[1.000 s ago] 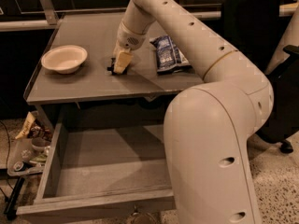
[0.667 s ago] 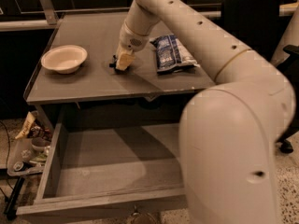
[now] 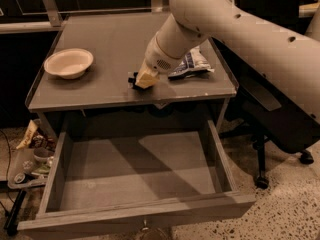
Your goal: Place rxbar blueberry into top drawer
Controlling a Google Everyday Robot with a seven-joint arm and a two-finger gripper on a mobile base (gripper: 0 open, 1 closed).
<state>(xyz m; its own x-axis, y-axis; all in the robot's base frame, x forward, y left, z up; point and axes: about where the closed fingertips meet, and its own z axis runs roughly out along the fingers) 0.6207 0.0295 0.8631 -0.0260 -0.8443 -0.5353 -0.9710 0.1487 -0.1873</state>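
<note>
My gripper (image 3: 141, 79) is low over the front middle of the grey table top (image 3: 105, 39), at the end of the white arm that reaches in from the upper right. A small dark bar, the rxbar blueberry (image 3: 133, 79), sticks out to the left between the pale fingers, and the gripper looks shut on it. Most of the bar is hidden by the gripper. The top drawer (image 3: 135, 171) is pulled out wide below the table's front edge; its flat grey bottom holds nothing.
A white bowl (image 3: 68, 62) sits at the table's left. A puffy blue-and-white chip bag (image 3: 192, 64) lies just right of the gripper. Clutter (image 3: 30, 159) lies on the floor at the left, and an office chair (image 3: 280, 129) stands at the right.
The gripper has moved a little toward the table's front edge and to the right, and the dark bar has moved with it. Bowl, chip bag and drawer have stayed put.
</note>
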